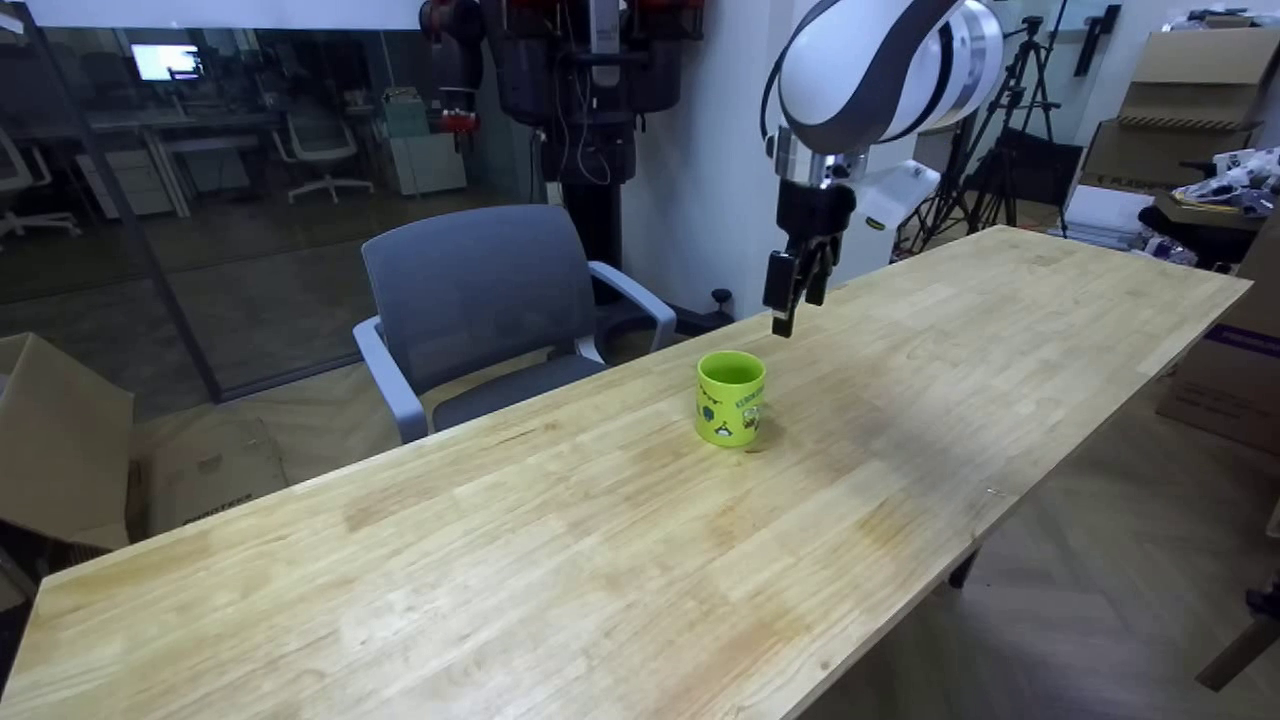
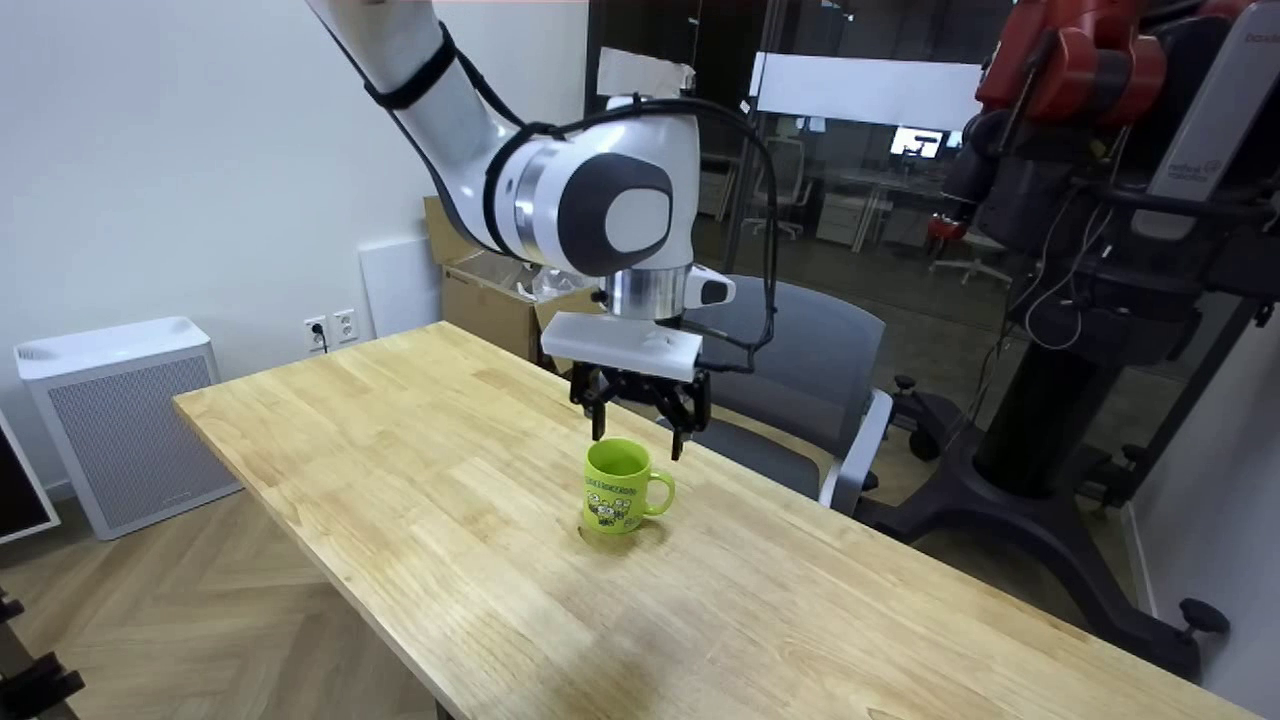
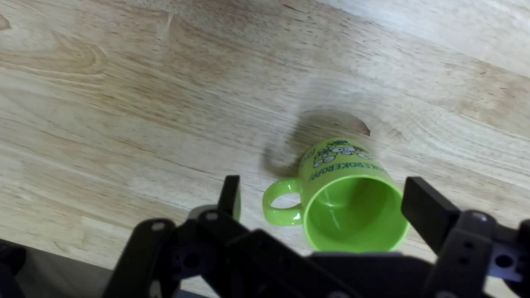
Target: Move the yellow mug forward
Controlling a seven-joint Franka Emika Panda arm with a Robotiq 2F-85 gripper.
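The yellow-green mug [image 1: 730, 410] stands upright on the wooden table [image 1: 560, 560]. In an exterior view the mug [image 2: 612, 488] shows its handle at its right and a cartoon print on its side. My gripper [image 1: 798, 311] is open and empty, higher than the mug and apart from it. The gripper [image 2: 638, 443] also shows just above and behind the mug's rim. In the wrist view the mug [image 3: 352, 215] appears between the two spread fingers of the gripper [image 3: 323, 194]. Its handle points toward the left finger, and the palm covers the near edge of its rim.
A grey office chair [image 1: 480, 300] [image 2: 800, 340] stands against the table's long side, and it also shows behind the arm. A red and black robot [image 2: 1050, 330] stands beyond that side. Cardboard boxes [image 1: 60, 440] lie on the floor beyond the table's edge.
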